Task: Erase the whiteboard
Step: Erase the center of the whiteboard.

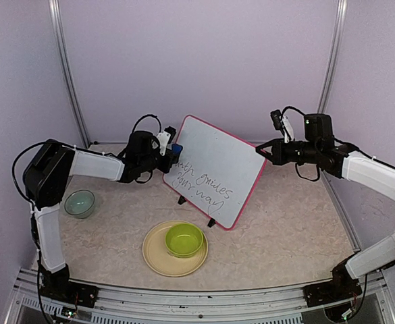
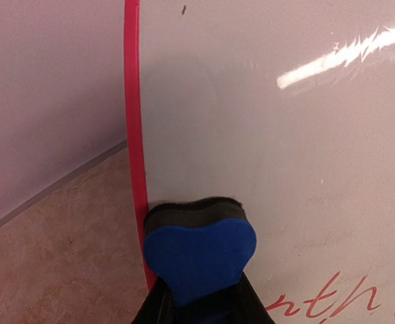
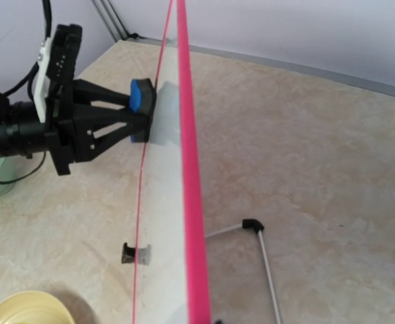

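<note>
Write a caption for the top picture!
Left gripper presses a blue eraser on the whiteboard while the right gripper holds its edge.

In the black jaws of the left gripper (image 2: 204, 305) sits an eraser (image 2: 198, 253), royal blue with a black felt face. Ahead of those jaws the whiteboard (image 1: 217, 162) is glossy white, framed in pink-red, with red handwriting. Nearer the arm bases than the jaws, a lime-green bowl (image 1: 184, 239) rests on a cream plate (image 1: 158, 260). The table (image 1: 285, 223) is marbled beige.

The beige marbled counter (image 1: 298, 223) is enclosed by pale lilac walls (image 1: 197, 61); metal posts (image 1: 67, 74) are seen at the corners.
</note>
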{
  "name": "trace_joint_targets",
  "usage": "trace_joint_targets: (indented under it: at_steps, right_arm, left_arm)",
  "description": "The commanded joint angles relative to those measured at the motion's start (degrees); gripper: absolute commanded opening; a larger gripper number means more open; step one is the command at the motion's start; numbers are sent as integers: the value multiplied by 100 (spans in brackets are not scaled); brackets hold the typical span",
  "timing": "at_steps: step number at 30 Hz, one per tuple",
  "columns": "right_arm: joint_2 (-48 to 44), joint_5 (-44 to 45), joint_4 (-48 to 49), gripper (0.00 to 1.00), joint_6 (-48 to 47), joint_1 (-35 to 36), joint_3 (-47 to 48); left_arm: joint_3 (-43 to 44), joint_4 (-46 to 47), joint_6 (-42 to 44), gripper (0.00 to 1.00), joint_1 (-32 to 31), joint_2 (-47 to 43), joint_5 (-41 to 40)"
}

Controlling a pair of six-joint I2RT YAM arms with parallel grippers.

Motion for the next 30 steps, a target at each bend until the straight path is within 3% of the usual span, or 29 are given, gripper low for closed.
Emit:
trace_joint_targets:
  at_steps: [1,20,30]
  right_arm:
    - [-59,-140,13,0,-286,-10,-70]
    - [-107,-162,57,0,-261,-15,-138]
    - [-141,-207,68,0,-245,-15,-164]
  left_arm:
    - [-172,-359,-194,1,110,235,276]
    - [-806,-456,-506,0,197,28,54]
    - [652,-1246,-573,0,105,149,-523]
